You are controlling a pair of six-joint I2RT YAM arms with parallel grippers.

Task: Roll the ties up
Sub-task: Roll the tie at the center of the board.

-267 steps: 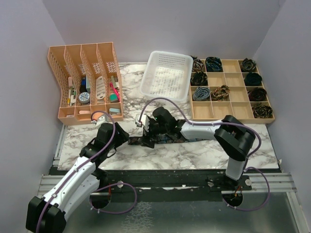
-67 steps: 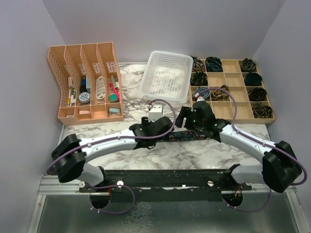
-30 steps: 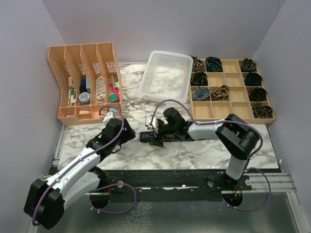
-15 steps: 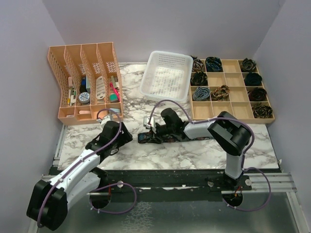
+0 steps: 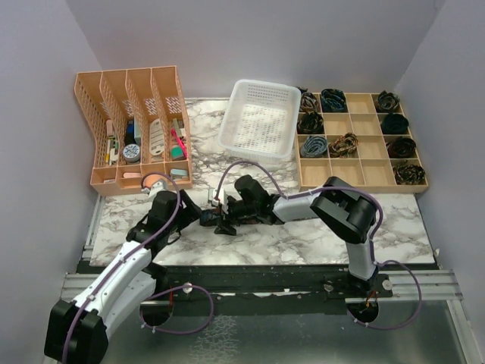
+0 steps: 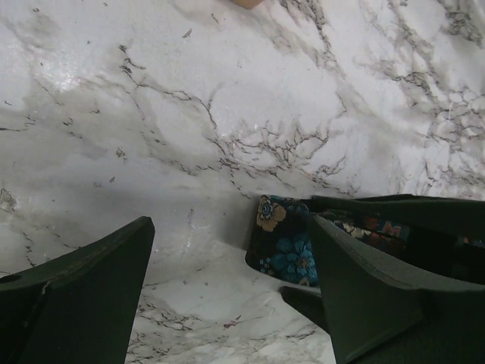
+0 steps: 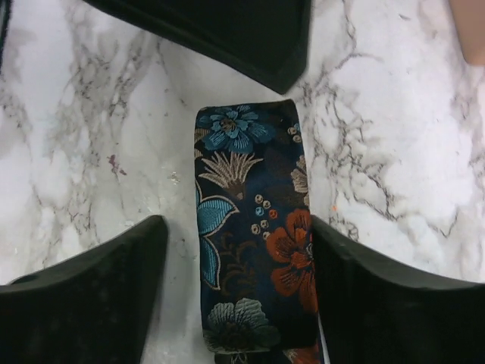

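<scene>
A dark navy tie [image 7: 250,227] with blue, orange and grey flowers lies flat on the marble table [image 7: 394,152], and its squared end [image 6: 282,241] points at my left gripper. My right gripper [image 7: 236,235] is open and straddles the tie. Its right finger [image 7: 394,303] touches the tie's edge, while a strip of table shows beside its left finger [image 7: 83,303]. My left gripper [image 6: 227,227] is open just short of the tie's end, with nothing between its fingers. In the top view both grippers [image 5: 193,216] [image 5: 221,221] meet at the table's front middle, and the tie is mostly hidden under them.
A wooden compartment box [image 5: 360,161] at the back right holds several rolled ties. A white mesh basket [image 5: 261,117] stands at the back middle. An orange file organiser [image 5: 132,129] with small items is at the back left.
My right gripper has slid left along the tie, closer to the left gripper. The left gripper has hardly moved and stays open.
</scene>
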